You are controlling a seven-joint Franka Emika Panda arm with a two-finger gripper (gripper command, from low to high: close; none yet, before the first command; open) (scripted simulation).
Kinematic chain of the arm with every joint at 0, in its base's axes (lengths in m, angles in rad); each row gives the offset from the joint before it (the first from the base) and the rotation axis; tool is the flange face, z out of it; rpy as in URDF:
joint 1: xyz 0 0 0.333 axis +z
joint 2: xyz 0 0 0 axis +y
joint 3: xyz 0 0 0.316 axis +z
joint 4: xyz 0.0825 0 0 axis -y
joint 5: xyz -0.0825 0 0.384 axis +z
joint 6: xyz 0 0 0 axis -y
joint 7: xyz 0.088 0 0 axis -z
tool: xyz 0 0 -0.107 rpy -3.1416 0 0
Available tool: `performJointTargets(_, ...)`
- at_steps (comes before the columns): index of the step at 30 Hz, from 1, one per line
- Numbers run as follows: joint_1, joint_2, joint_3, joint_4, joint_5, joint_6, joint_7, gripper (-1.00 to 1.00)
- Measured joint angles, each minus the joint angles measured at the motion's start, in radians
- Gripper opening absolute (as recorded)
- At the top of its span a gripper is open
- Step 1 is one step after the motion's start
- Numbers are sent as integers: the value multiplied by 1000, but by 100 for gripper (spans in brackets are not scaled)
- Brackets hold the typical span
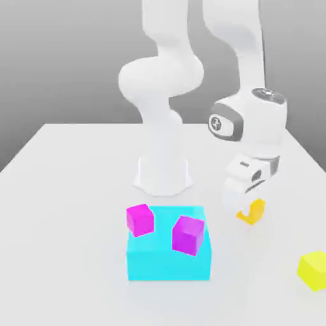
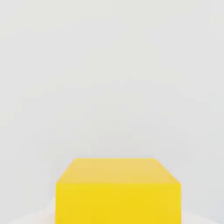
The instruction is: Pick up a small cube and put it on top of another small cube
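Hand (image 1: 245,205), at right of centre, is clamped on an orange-yellow cube (image 1: 252,211), apparently to carry it for stacking.

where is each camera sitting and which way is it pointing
Exterior view: off the arm, facing its base across the white table; shows the arm, the gripper shut on the orange-yellow cube, two magenta cubes on a cyan block, and a yellow cube.
Hand view: on the hand, looking along the gripper at the held cube over bare table.
Shared: the held cube and the table.
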Motion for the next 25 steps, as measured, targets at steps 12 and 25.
performJointTargets(12, -65, 151, -9, 398, -106, -257, -39, -100)
performJointTargets(25, -73, 378, -30, 611, -97, -234, -101, 100)
